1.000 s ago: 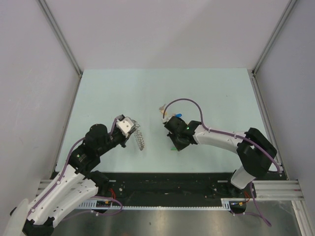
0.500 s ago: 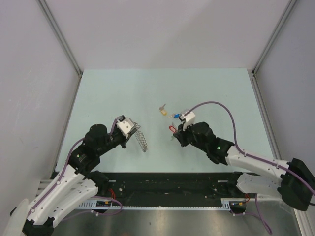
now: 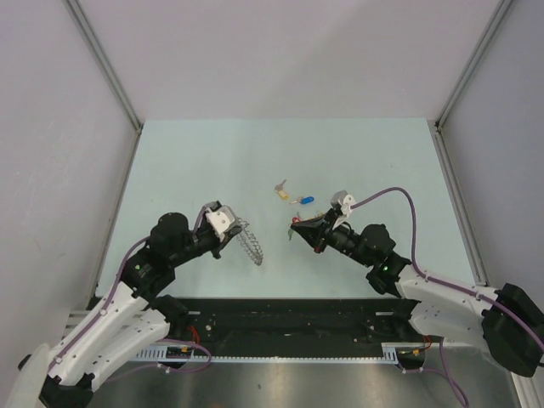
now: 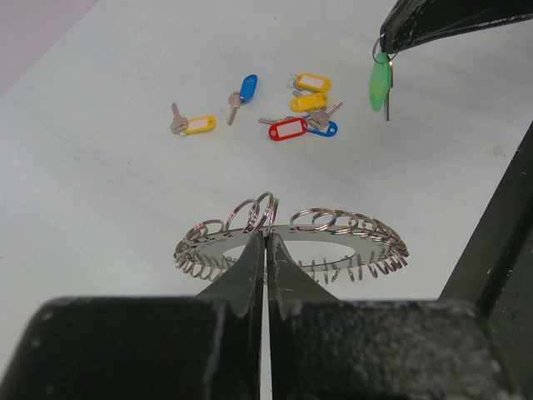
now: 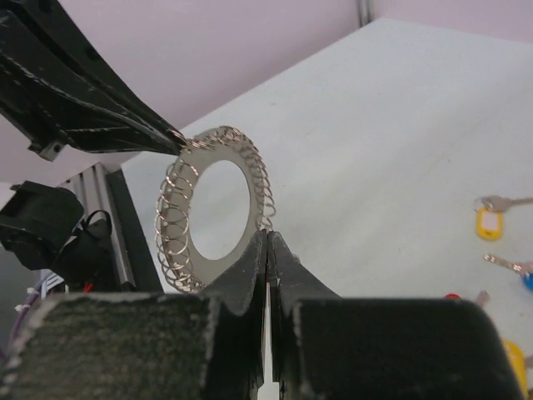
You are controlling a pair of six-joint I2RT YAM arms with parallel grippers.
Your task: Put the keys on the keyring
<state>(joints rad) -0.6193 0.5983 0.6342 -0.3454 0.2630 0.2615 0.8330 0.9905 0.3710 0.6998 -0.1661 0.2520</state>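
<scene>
My left gripper [image 3: 233, 231] is shut on the rim of the keyring [image 3: 250, 243], a silver ring of small linked loops, and holds it above the table. The left wrist view shows it flat in front of the gripper [image 4: 266, 239], with its looped edge [image 4: 358, 227] spread wide. My right gripper [image 3: 297, 227] is shut on a green-tagged key [image 4: 381, 80], which hangs from its tips [image 4: 385, 46] a short way from the ring. In the right wrist view the gripper [image 5: 268, 239] is shut right in front of the keyring [image 5: 256, 187]; the green key is hidden there.
Loose keys lie on the table beyond the ring: a yellow one [image 4: 200, 125], a blue one [image 4: 247, 87], and a cluster of yellow ones [image 4: 310, 92], a red one [image 4: 287, 129] and a blue one [image 4: 325, 129]. From above they lie mid-table [image 3: 293, 200].
My right arm has swung off the key pile, lifted the green key and turned its tips left toward the keyring. My left gripper has shifted the ring slightly right.
</scene>
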